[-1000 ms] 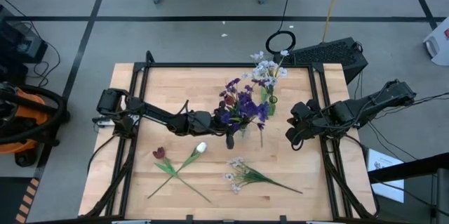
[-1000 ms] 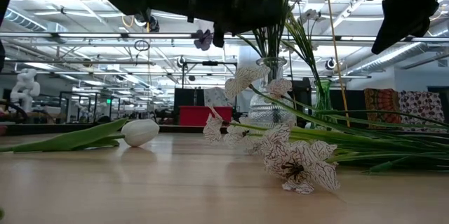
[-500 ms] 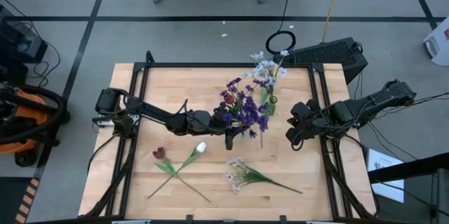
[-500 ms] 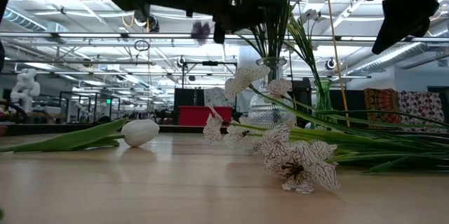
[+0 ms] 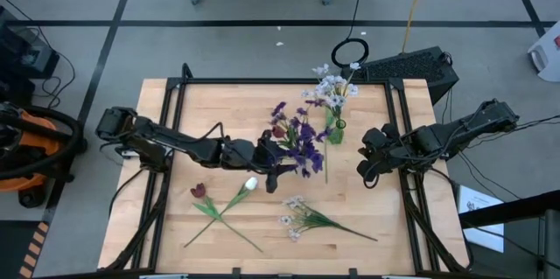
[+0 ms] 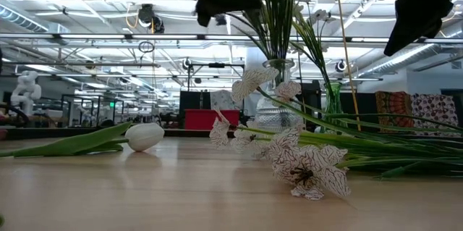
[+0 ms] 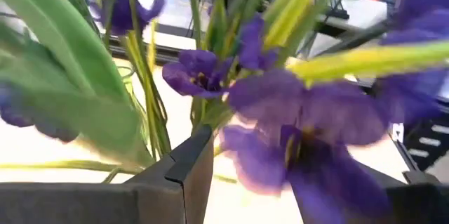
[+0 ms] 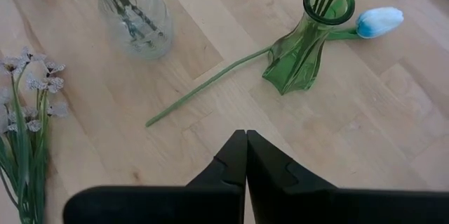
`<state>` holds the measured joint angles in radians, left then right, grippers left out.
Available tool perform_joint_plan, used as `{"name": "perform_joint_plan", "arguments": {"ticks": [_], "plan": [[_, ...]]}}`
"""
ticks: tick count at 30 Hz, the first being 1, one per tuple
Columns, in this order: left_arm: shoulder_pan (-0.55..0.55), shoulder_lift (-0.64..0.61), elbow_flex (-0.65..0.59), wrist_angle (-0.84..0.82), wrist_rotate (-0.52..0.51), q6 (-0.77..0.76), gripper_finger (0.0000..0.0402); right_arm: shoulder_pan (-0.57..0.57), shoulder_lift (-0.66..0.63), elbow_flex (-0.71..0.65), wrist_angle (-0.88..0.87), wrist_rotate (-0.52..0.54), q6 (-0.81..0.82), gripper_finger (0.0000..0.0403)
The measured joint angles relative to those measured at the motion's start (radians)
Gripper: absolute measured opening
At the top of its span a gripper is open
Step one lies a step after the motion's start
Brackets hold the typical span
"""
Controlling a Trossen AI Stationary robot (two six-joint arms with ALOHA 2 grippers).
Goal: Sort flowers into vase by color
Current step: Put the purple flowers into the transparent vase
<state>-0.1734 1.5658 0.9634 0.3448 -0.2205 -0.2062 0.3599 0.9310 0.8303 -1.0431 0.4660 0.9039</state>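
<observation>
The left gripper point(image 5: 282, 170) sits near the table's point(image 5: 210, 104) middle, part open around the purple flowers point(image 5: 297, 135) above the clear vase point(image 8: 133, 15). At two o'clock stands the green vase point(image 5: 335, 128). The right gripper point(image 5: 365, 167), pinched shut on nothing, waits at three o'clock. A white tulip point(image 5: 251, 184), a red tulip point(image 5: 199, 191) and a pale sprig point(image 5: 296, 218) lie toward six.

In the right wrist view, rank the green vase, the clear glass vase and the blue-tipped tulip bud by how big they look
1. Green vase and clear glass vase look alike; the glass one is cut off by the picture's edge.
2. Blue-tipped tulip bud, clearly smallest.
</observation>
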Motion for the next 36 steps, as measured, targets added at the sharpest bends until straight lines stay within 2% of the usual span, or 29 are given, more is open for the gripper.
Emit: {"name": "perform_joint_plan", "arguments": {"ticks": [5, 13, 22, 26, 36], "plan": [[-0.018, -0.052, 0.0, -0.086, -0.006, -0.005, 0.0171, 0.0, 0.0, 0.0, 0.005, 0.0, 0.0, 0.0], [-0.026, -0.141, 0.0, -0.3, -0.02, -0.111, 0.0171, 0.0, 0.0, 0.0, 0.035, 0.0, 0.0, 0.0], [-0.003, -0.163, 0.013, -0.229, -0.013, -0.024, 0.017, 0.0, 0.0, 0.0, 0.1, 0.011, 0.032, 0.0], [0.027, -0.163, 0.029, -0.219, 0.044, -0.016, 0.017, 0.0, 0.0, 0.0, 0.127, 0.027, 0.073, 0.0], [0.058, -0.163, 0.081, -0.307, 0.329, -0.016, 0.017, 0.0, 0.0, 0.0, 0.15, 0.066, 0.13, 0.0]]}}
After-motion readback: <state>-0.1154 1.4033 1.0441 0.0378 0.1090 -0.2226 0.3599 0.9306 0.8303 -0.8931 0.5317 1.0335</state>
